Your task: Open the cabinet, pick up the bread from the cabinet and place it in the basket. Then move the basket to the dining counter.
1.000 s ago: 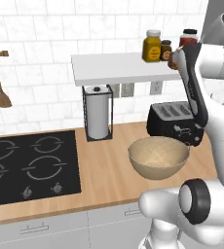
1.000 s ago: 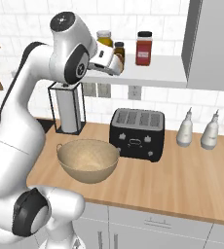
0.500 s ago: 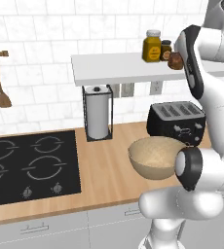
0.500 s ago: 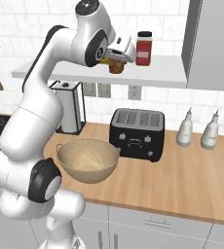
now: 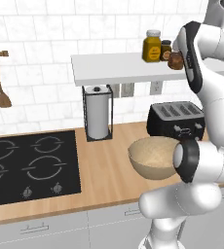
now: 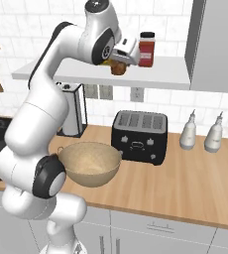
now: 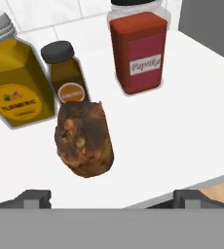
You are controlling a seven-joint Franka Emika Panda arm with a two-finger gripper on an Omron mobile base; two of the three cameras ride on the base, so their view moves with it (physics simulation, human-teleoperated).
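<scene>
The bread point(image 7: 84, 139), a dark-brown chunky piece, lies on the white shelf point(image 7: 172, 131) in front of the spice jars. It also appears as the bread point(image 5: 175, 60) and the bread point(image 6: 118, 68) at the shelf's front edge. My gripper point(image 7: 111, 198) is open, its fingertips point(image 7: 34, 196) standing wide apart just short of the bread, with nothing between them. The hand point(image 6: 127, 48) hovers in front of the bread and a little higher. The tan basket point(image 5: 152, 155), also seen as the basket point(image 6: 90, 163), sits on the wood counter below. A grey cabinet point(image 6: 216, 44) meets the shelf's right end. The dining counter is out of view.
A turmeric jar point(image 7: 15, 82), a small dark bottle point(image 7: 68, 73) and a paprika jar point(image 7: 136, 48) crowd behind the bread. A black toaster point(image 6: 138, 137), two white bottles point(image 6: 188, 132), a paper-towel holder point(image 5: 97, 113) and a stove point(image 5: 31, 165) share the counter.
The arm has risen and swung its hand up and right along the shelf, closing in on the bread. The jaws stayed open; bread and basket have not moved.
</scene>
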